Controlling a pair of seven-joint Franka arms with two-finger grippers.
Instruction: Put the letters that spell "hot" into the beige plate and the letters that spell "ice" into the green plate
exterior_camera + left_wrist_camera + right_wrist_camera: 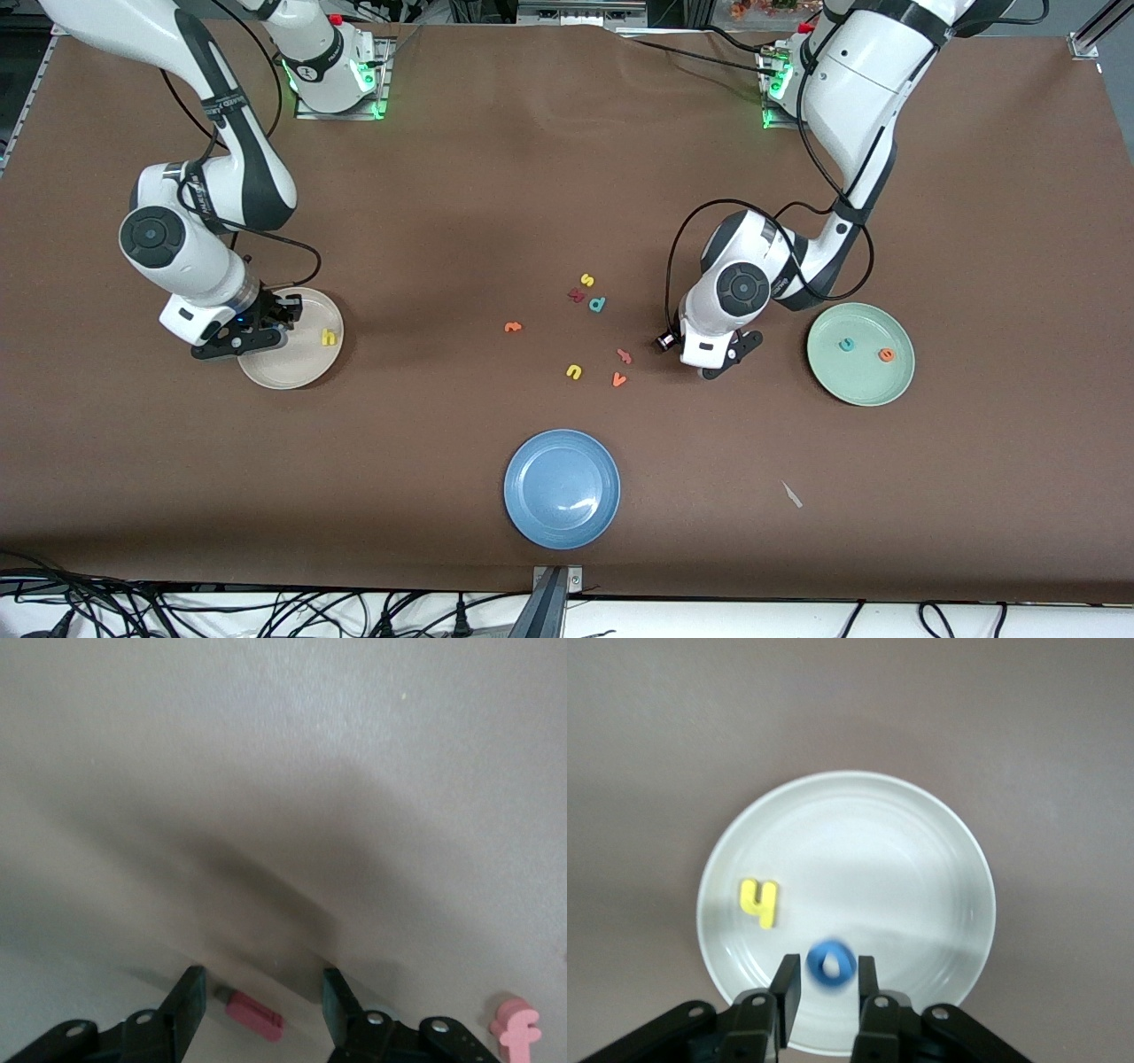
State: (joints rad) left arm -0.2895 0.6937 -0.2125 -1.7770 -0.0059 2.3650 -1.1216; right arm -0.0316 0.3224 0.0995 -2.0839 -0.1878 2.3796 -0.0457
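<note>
**A:** Where is the right gripper (pixel 825 988)?

**B:** Over the beige plate (pixel 306 368), at the right arm's end of the counter (pixel 461 221). The blue o (pixel 831 964) sits between its fingers (pixel 786 985), which are clearly parted; whether they pinch it I cannot tell. The yellow h (pixel 330 337) lies in that plate.

**A:** And the left gripper (pixel 257 1003)?

**B:** Low over the counter beside the green plate (pixel 833 377), fingers (pixel 188 996) spread on either side of the dark red i (pixel 254 1016), not touching it. A pink letter (pixel 516 1028) lies nearby.

**A:** The green plate?

**B:** It holds the teal c (pixel 847 345) and orange e (pixel 885 354). The pink t (pixel 513 327) lies on bare counter near the middle.
</note>
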